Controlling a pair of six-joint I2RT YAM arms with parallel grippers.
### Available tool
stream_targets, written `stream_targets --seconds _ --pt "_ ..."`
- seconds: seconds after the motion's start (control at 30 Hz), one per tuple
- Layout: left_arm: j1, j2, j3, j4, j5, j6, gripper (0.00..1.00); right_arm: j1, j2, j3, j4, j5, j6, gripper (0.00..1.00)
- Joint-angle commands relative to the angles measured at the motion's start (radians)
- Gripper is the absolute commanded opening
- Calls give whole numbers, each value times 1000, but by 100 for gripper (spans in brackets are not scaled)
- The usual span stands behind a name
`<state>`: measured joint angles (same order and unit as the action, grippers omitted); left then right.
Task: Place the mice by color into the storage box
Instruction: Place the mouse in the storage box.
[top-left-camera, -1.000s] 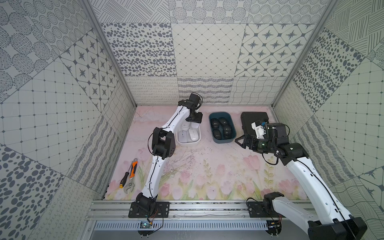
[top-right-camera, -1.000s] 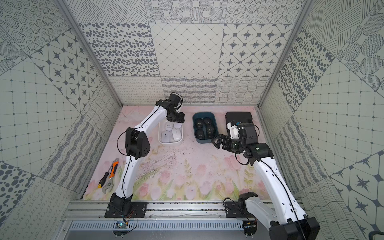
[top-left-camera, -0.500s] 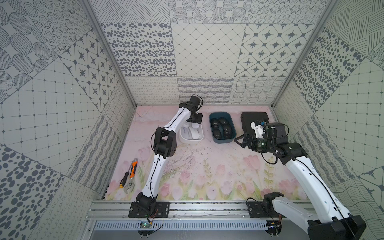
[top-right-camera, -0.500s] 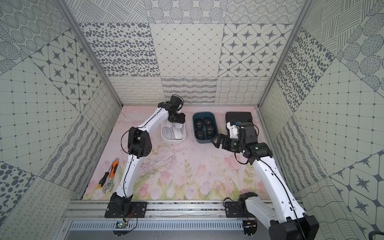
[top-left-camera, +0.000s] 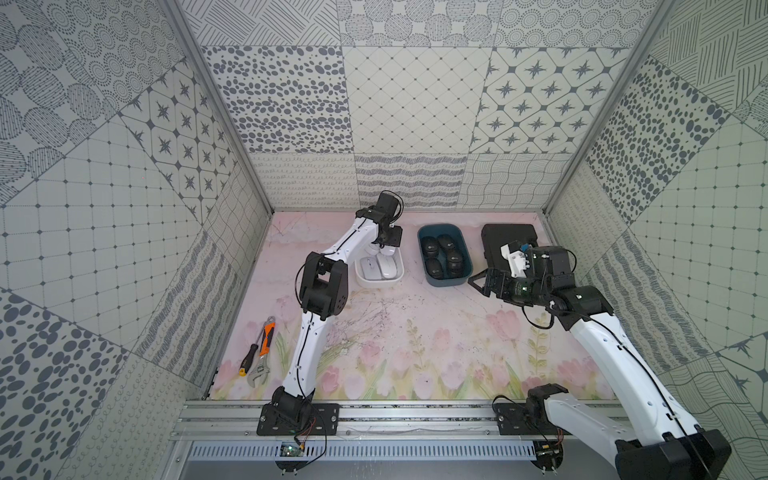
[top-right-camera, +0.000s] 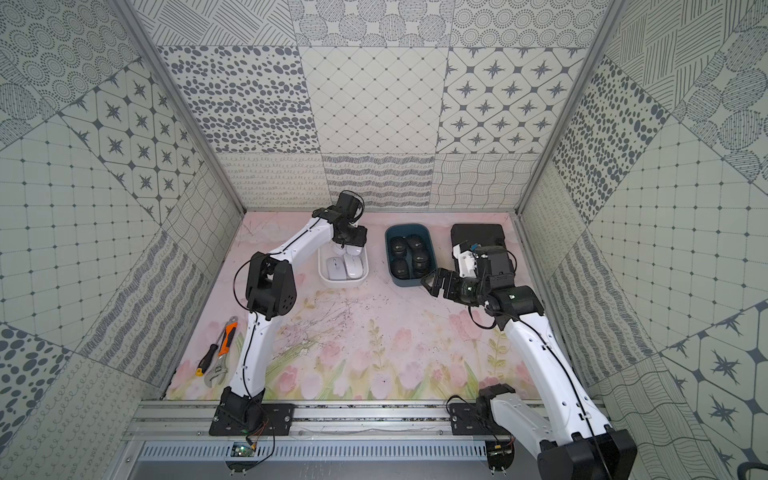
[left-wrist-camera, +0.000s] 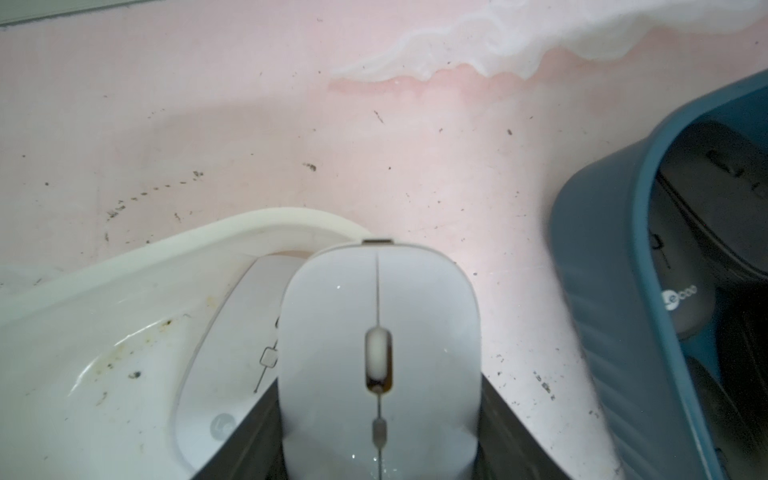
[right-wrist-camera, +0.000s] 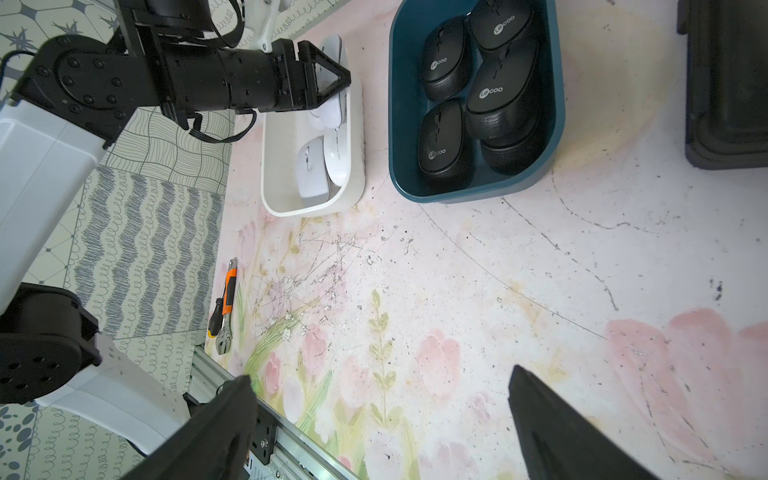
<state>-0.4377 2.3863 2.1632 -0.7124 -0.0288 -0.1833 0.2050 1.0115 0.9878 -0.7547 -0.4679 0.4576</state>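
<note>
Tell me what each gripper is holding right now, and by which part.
The left gripper holds a white mouse by its two long sides, toward its rear end. The right gripper is open and holds nothing.

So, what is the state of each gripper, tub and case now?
left gripper: shut on a white mouse, above the white tub
right gripper: open, empty
white tub: holds three white mice
teal tub: holds five black mice
black case: looks closed
</note>
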Motion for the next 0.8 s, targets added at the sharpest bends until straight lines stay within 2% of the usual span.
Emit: stream_targets --seconds 0.0,0.33,0.47,0.77 --pt "7 -56 -81 70 -121 -20 38 -3 -6 -18 38 -9 -1 99" --pt "26 -119 -106 43 -258 -1 37 -2 -16 -32 40 -6 1 99" --pt "40 -115 -110 -3 -297 -24 37 -2 -17 -42 51 -6 3 99" --pt "53 -81 -147 9 -399 -36 36 -2 -30 -51 48 -8 -3 99"
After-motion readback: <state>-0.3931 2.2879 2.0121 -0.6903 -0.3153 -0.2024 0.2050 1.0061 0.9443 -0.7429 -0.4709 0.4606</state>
